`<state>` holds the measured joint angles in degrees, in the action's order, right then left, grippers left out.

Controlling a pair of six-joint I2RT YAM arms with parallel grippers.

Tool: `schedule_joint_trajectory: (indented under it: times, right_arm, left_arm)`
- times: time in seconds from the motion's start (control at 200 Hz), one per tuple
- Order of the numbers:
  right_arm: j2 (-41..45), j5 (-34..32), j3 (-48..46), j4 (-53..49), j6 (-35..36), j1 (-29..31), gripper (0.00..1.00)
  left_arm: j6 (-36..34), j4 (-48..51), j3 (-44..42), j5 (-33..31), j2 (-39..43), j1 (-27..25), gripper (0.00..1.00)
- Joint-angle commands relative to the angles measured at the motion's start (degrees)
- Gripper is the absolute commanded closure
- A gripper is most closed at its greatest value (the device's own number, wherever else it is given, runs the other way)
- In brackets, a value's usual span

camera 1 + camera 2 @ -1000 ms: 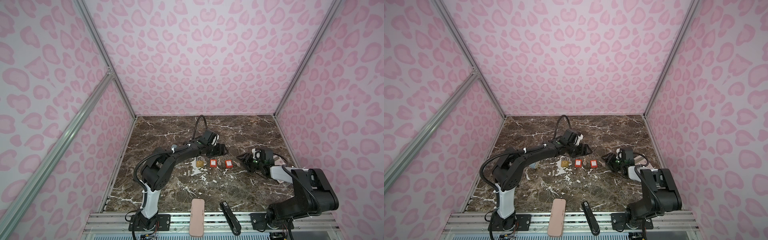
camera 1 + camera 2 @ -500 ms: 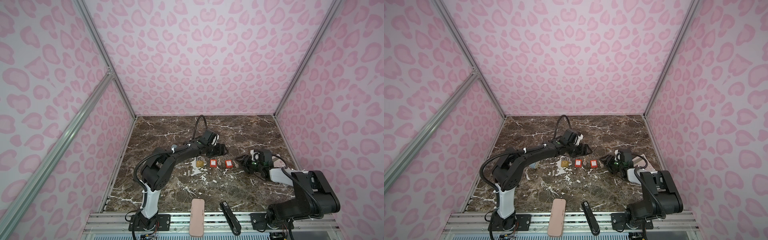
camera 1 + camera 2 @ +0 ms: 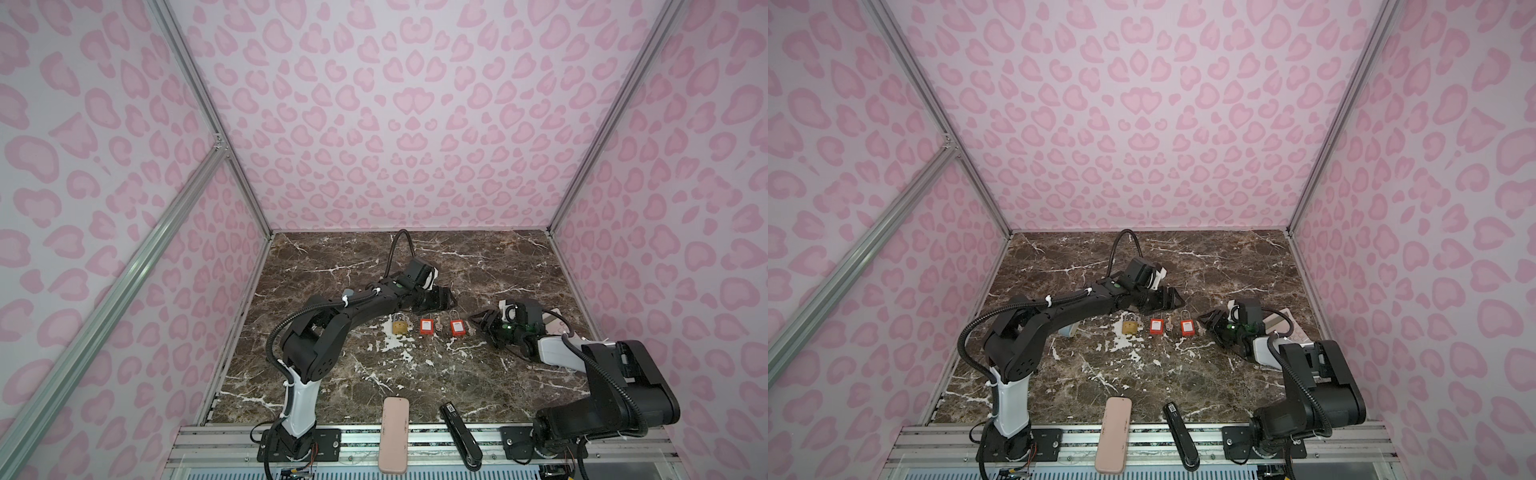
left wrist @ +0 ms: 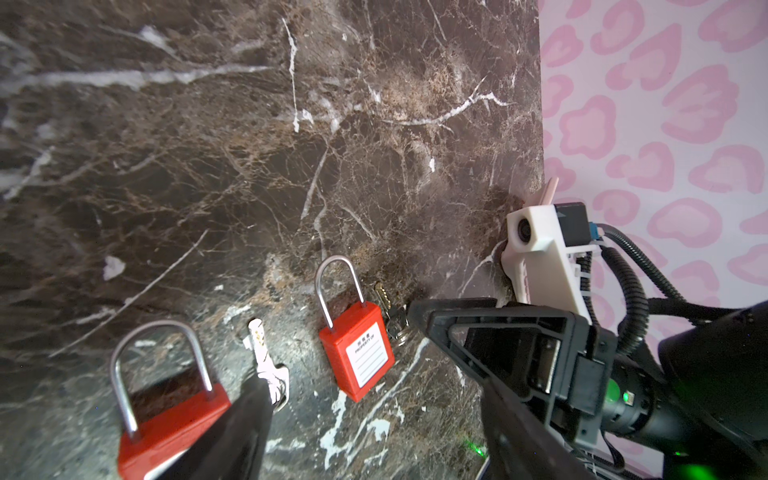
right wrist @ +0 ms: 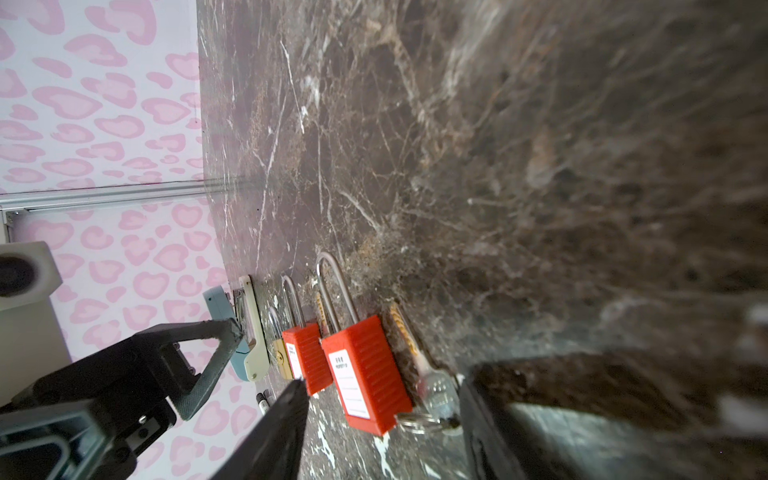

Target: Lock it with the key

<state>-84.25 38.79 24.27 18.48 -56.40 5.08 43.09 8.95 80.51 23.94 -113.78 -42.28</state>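
Right gripper (image 3: 478, 326) is my closer one: jaws apart, nothing held. The key (image 5: 432, 390) lies flat right at its tips, just beside the rightmost red padlock (image 3: 457, 328) and lengthwise along it. Left gripper (image 3: 449, 300) hangs open behind the row.

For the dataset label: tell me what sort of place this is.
Probably a robot test cell: left arm and right arm bolted to a front rail, a marble-look tabletop boxed in by pink patterned panels, padlocks laid in a row.
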Motion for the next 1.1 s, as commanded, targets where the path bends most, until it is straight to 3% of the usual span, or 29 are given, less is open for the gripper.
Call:
schedule_joint_trajectory:
  times: [0.0,0.19,0.215,0.37,0.445,0.585,0.715,0.825,0.97,1.03,1.1]
  right_arm:
    - [0.90,-0.39,1.03,-1.83,0.06,-0.45,0.39]
    - [5.26,-0.66,3.74,-6.20,2.24,-2.53,0.35]
    - [6.17,-1.10,4.11,-7.01,2.81,-2.73,0.34]
    - [10.38,-3.50,7.28,-12.63,6.47,-3.17,0.24]
    - [11.75,-4.13,8.97,-15.32,8.05,-3.28,0.02]
    - [15.36,-7.21,11.32,-21.32,12.90,-3.33,0.01]
    - [21.65,-15.48,9.25,-20.89,16.78,-3.46,0.01]
    - [29.09,-26.66,4.34,-14.32,21.23,-3.20,0.02]
    - [36.03,-41.67,-6.97,6.37,33.64,-1.88,0.01]
    - [35.36,-48.19,-7.79,8.12,37.51,-1.47,0.01]
    - [32.63,-50.62,-6.54,7.04,42.90,-1.46,0.01]
  left_arm:
    - [-0.81,-0.84,-0.18,-0.98,1.75,0.10,0.19]
    - [-2.54,-0.10,-0.09,-2.24,3.73,0.87,0.15]
    - [-2.88,-0.06,-0.22,-2.54,4.25,1.01,0.00]
    - [-5.16,0.29,-2.11,-5.62,8.85,2.33,0.03]
    - [-6.56,-0.59,-5.67,-9.72,13.09,3.30,0.03]
    - [-11.64,-5.37,-13.46,-21.09,22.82,5.21,0.03]
    - [-18.29,-10.16,-20.94,-36.17,33.55,6.06,0.03]
    - [-24.85,-12.99,-26.10,-48.71,40.42,6.59,0.03]
    - [-35.89,-15.63,-32.13,-58.12,46.42,7.96,0.03]
    - [-37.19,-16.34,-34.70,-61.85,47.90,9.98,0.03]
    - [-35.68,-16.27,-37.50,-64.46,49.88,12.89,0.03]
